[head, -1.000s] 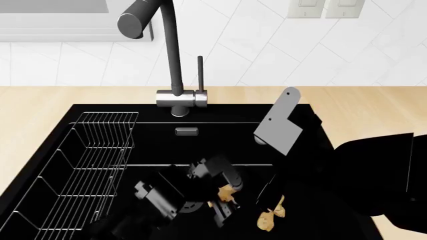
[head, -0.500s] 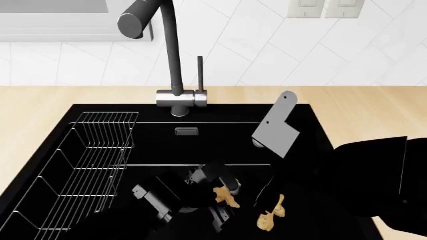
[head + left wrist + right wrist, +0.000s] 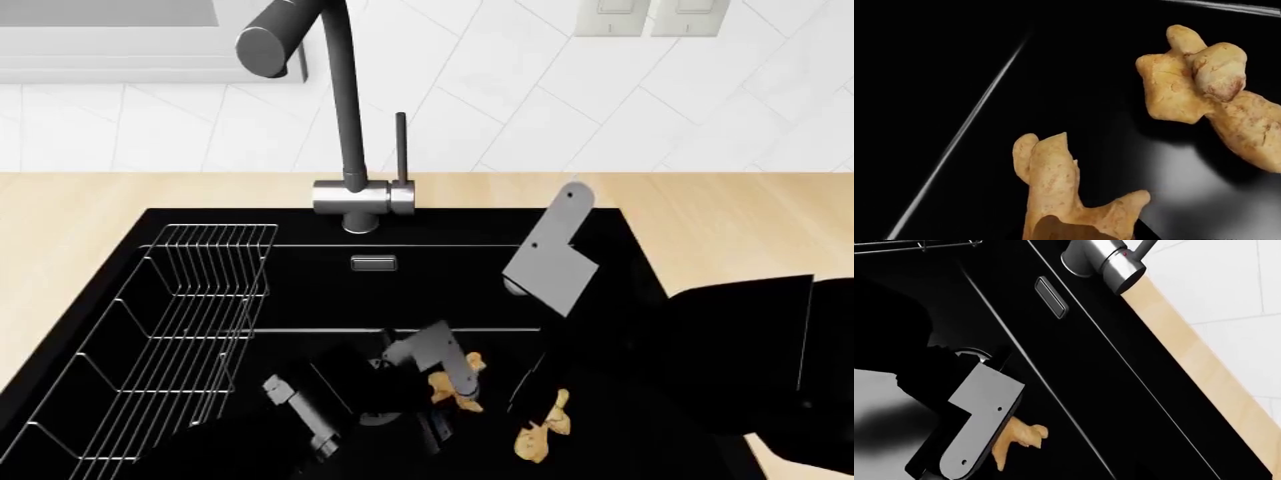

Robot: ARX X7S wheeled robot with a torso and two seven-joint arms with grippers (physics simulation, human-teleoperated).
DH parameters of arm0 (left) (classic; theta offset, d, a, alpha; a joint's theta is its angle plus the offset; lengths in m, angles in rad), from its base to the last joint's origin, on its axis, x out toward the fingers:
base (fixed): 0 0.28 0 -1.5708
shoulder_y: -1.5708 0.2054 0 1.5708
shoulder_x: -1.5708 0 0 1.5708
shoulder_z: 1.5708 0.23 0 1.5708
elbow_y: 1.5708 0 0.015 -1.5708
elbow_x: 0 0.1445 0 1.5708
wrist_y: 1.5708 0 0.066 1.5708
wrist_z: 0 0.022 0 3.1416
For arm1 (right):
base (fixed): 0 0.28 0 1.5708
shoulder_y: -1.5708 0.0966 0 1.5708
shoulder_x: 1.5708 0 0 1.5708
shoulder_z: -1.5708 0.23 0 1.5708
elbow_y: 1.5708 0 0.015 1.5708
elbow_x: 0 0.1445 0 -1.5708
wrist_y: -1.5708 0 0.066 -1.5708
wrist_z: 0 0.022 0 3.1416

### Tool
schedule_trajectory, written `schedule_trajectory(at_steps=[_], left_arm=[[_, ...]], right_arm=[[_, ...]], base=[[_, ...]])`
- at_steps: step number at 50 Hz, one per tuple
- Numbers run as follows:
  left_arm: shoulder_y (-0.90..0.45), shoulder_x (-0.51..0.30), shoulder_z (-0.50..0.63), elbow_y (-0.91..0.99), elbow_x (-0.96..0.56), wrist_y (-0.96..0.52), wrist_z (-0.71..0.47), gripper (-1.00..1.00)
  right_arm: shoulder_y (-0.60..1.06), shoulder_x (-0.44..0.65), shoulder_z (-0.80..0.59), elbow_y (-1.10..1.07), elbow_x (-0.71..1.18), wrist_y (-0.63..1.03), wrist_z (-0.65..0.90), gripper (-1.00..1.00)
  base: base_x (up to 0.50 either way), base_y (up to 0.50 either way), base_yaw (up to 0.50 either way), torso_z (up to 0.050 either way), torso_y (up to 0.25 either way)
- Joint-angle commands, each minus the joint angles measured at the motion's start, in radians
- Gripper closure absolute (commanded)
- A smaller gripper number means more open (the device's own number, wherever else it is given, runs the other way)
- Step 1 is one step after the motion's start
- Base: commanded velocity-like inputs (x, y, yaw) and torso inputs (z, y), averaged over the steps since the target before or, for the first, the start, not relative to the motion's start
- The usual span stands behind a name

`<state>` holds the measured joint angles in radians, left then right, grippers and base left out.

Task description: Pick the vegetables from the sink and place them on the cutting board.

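Left arm is low inside the large matte black sink basin (image 3: 587,240), wrist pitched down, grey left gripper (image 3: 451,378) over the nearer knobbly pale tan-yellow ginger-like root (image 3: 455,388); cannot tell whether its fingers are spread or pinching, since they blend into the black floor. Right arm comes in from the right rim, forearm angled down-left, grey plate of the right gripper (image 3: 550,262) hanging above the basin mid-height; finger state not readable there either. Second pale tan ginger-like root (image 3: 545,428) lies on the sink floor just right of the first, apart from it. In the left wrist view the near root (image 3: 1061,192) has its long axis running toward the camera with two stubby branches pointing away; the other root (image 3: 1207,95) lies diagonal, lobes bunched at one end. Steel wire rack (image 3: 174,320) fills the basin's left side, dark grey tall faucet (image 3: 350,130) stands at the back rim; open floor lies between rack and roots. Light wood countertop (image 3: 747,210) borders the basin.
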<state>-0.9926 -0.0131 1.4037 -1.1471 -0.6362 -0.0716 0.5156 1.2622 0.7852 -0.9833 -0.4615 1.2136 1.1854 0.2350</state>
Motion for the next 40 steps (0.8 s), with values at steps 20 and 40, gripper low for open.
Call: schedule_trajectory(at_steps=[20,40], left_arm=[[-0.148,-0.531,0.011,1.062,-0.083,-0.301,-0.354,1.00],[-0.224,-0.671,-0.101,1.278,-0.085,-0.355,-0.598,1.00]], right_arm=[[0.079,-0.057,0.109,0.103,0.314,0.129,0.335,-1.00],[0.092,-0.097,0.080,0.176,0.601,0.128,0.641,-1.00]], base=[[0.00,0.00,0.00,0.000,0.000],[0.00,0.00,0.00,0.000,0.000]])
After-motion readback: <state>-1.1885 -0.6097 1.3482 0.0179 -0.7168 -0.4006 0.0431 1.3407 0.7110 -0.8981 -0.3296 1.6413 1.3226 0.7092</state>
